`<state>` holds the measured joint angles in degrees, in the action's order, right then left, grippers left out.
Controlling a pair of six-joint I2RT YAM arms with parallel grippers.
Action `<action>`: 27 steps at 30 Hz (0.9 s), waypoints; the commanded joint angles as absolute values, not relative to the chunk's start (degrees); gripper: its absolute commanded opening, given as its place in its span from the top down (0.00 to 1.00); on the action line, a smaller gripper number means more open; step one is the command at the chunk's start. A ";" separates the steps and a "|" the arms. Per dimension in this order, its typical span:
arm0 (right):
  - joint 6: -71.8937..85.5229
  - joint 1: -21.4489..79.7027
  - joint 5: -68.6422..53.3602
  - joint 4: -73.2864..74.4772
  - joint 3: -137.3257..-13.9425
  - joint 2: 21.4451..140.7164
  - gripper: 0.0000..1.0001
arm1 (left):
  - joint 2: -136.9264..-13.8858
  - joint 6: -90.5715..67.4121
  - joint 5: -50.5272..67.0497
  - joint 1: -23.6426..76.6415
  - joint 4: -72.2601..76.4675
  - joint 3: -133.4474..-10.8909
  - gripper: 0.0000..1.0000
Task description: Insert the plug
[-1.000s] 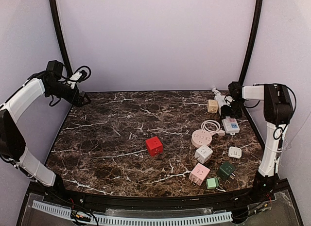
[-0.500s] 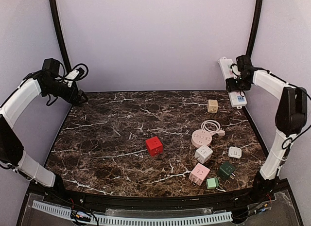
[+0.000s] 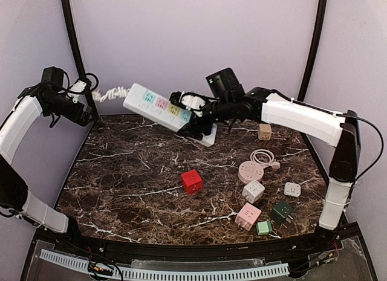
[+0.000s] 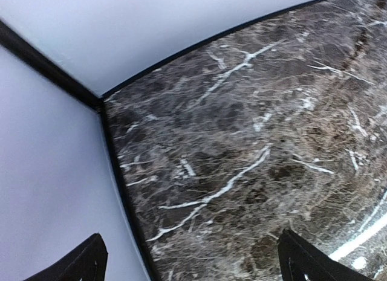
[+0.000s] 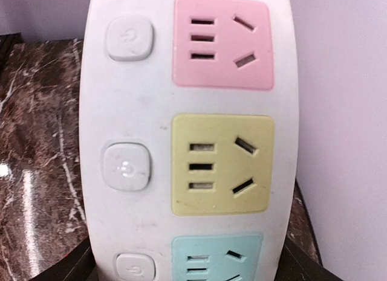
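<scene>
A white power strip [image 3: 158, 107] with pink, yellow and teal sockets hangs tilted above the back of the marble table [image 3: 133, 172]. My right gripper [image 3: 198, 127] is shut on its right end. In the right wrist view the strip [image 5: 187, 130] fills the frame, and the gripper [image 5: 181, 270] clamps it with dark fingers at the bottom corners. The strip's coiled white cord [image 3: 109, 95] runs left toward my left arm. My left gripper [image 3: 92, 116] is at the back left corner, open and empty [image 4: 193, 260] over bare marble. Loose plugs lie at the right.
A red cube adapter [image 3: 191, 180] sits mid-table. At the right are a round pink socket [image 3: 250, 171] with white cord, a white cube [image 3: 253, 191], a pink cube [image 3: 248, 216], a dark green plug [image 3: 281, 211], a small green plug [image 3: 263, 227], a white plug [image 3: 292, 189] and a beige cube [image 3: 264, 132].
My right arm lifted the power strip from the back right of the table and swung it left to the back centre. My left arm drew back slightly toward the wall.
</scene>
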<state>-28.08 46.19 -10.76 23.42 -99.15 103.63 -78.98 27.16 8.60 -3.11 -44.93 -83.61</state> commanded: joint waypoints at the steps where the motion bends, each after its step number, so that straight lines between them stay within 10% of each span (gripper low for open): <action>1: -32.45 53.73 -16.30 32.13 -106.74 111.88 1.00 | -74.84 24.56 -1.19 -9.27 -45.36 -86.75 0.01; 12: -29.35 65.96 -30.98 36.88 -111.33 127.36 1.00 | -72.10 25.90 -5.88 -15.51 -43.13 -84.83 0.00; 27: -31.35 57.69 -10.49 35.03 -98.49 127.32 1.00 | -71.12 27.98 9.88 -15.39 -49.24 -83.50 0.00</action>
